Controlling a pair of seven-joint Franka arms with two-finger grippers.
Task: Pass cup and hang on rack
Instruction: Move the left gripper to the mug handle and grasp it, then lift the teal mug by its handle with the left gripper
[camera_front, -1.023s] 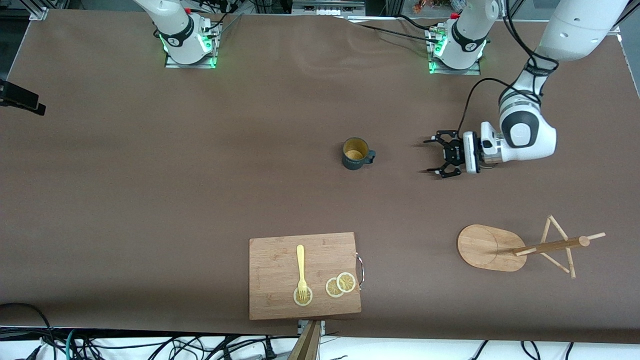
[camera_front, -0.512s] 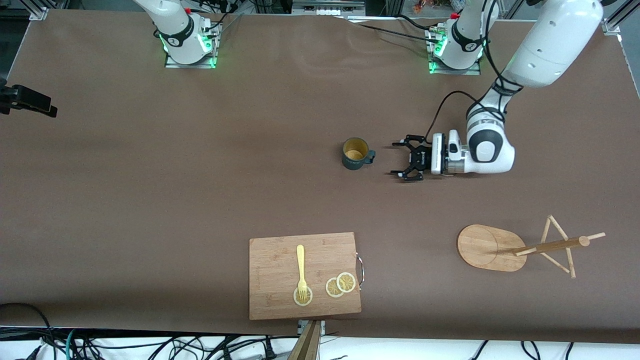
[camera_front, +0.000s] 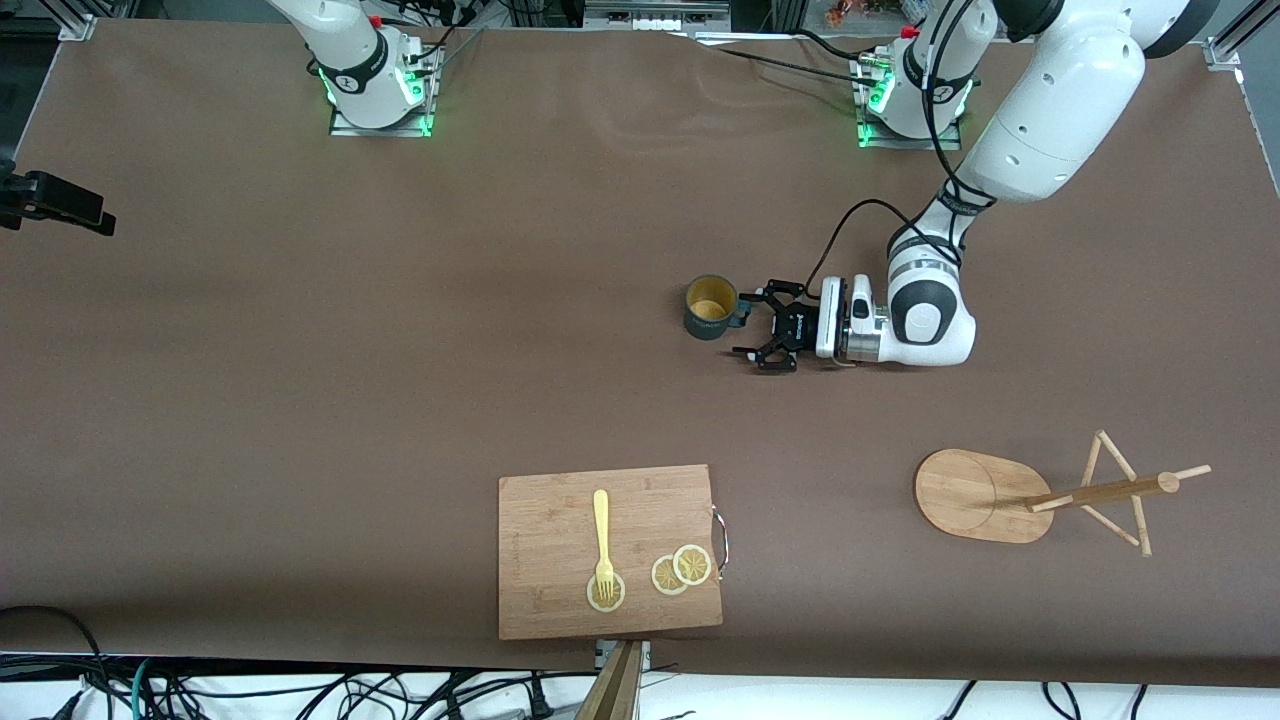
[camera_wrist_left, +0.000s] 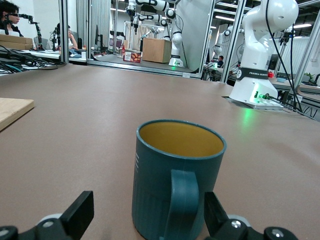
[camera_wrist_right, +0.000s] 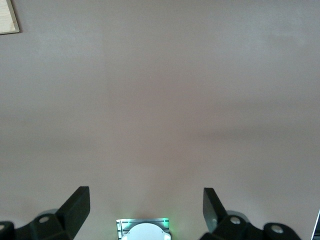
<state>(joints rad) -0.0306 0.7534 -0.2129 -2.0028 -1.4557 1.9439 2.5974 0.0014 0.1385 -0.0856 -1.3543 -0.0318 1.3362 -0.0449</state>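
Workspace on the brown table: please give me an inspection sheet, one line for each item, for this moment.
Surface: brown table, flat, no spills seen.
Job's things: teal cup upright mid-table, handle toward the left arm; wooden rack at the left arm's end, nearer the front camera than the cup.
Clutter: cutting board with a yellow fork and three lemon slices.
Grippers: left gripper low at the cup's handle, fingers open, not closed on it; right gripper open above bare table, arm waiting.
Cables: black cable along the left arm; more cables off the table's edge.
Surroundings: other robots and a person in the left wrist view.
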